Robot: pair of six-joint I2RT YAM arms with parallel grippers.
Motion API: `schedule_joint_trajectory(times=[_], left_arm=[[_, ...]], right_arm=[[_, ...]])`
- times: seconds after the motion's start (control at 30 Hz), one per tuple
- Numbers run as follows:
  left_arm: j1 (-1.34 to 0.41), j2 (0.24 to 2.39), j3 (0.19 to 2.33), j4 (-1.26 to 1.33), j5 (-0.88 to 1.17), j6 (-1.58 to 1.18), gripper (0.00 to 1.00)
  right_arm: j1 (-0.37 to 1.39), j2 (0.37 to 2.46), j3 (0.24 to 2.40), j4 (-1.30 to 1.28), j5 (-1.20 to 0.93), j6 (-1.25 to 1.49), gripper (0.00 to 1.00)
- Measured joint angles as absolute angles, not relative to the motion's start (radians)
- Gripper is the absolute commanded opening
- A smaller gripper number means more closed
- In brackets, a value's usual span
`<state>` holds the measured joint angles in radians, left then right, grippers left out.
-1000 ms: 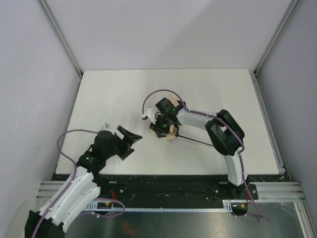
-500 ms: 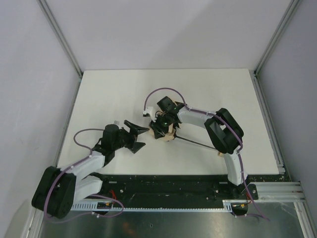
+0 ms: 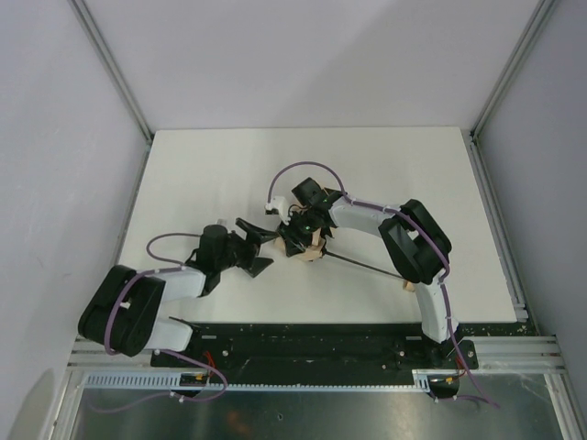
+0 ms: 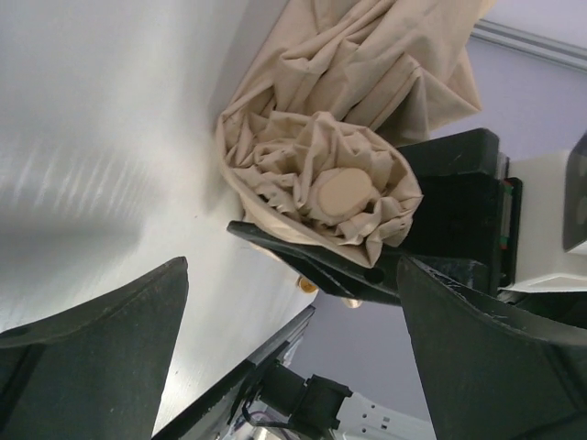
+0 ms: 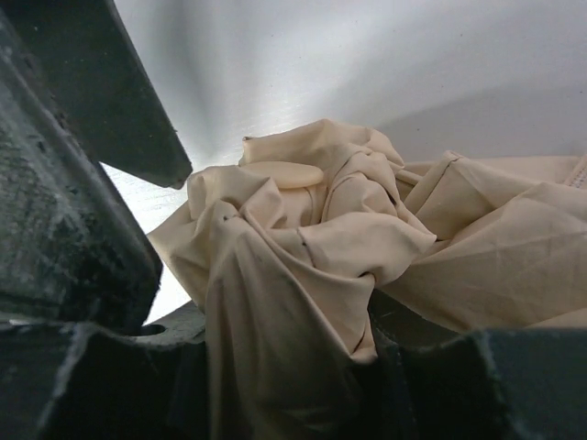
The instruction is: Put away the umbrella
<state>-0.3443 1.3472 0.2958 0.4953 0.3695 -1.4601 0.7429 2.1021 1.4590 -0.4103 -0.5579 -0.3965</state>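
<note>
L pincer [image 3: 263, 248] is wide open and has hold of nothing; its two black L fingers [image 4: 101, 353] stick out in a V, w/ the tip end of the umbrella [image 3: 317, 244] just ahead of the gap, not touching. R pincer [image 3: 300, 240] is partly closed and squeezes the bunched tan cloth [image 4: 367, 73] of the umbrella btw its R fingers [image 5: 523, 385]. The umbrella is near the middle of the white table [image 3: 202, 174], folded up, cloth end in the R pincer, thin black shaft [image 3: 362, 262] running off to the right toward the R arm [image 3: 417, 243]. L arm [image 3: 174, 282] lies low and bent: elbow by the near left edge, forearm reaching right toward the middle, pincer pointing sideways at the R one. R arm goes up from its base, folds at the elbow and reaches left, w/ a purple cable [image 3: 298, 167] looping over the wrist. From the top cam the umbrella is mostly hidden under the R pincer; only scraps of tan show. L wrist cam shows much more: crumpled cloth seen end-on, w/ a round tan cap [image 4: 341, 192] in the middle, and one black R finger running under the bundle. R wrist cam is very close: folds of cloth fill it, pinched low down btw dark fingers, white table behind. Can't tell from any cam if the cloth rests on the table or is lifted off it.
</note>
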Motion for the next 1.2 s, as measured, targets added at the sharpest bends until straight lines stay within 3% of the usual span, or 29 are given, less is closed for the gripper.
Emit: schedule_joint_trajectory(times=[0.37,0.5,0.67,0.87,1.0,1.2], left_arm=[[-0.364,1.558,0.375,0.667,0.344,-1.434,0.93],[-0.374,1.619,0.398,0.725,0.340,-1.440,0.74],[-0.385,1.661,0.414,0.787,0.324,-1.440,0.40],[-0.387,1.721,0.442,0.824,0.343,-1.431,0.08],[-0.383,1.729,0.448,0.825,0.359,-1.413,0.00],[-0.379,1.728,0.462,0.794,0.374,-1.383,0.00]], right_arm=[[0.740,2.102,1.455,-0.402,-0.566,-0.392,0.00],[0.739,2.100,1.452,-0.398,-0.569,-0.389,0.00],[0.739,2.095,1.446,-0.391,-0.558,-0.380,0.00],[0.745,2.081,1.438,-0.392,-0.501,-0.380,0.00],[0.751,2.073,1.433,-0.391,-0.469,-0.373,0.01],[0.770,2.051,1.415,-0.378,-0.394,-0.335,0.57]])
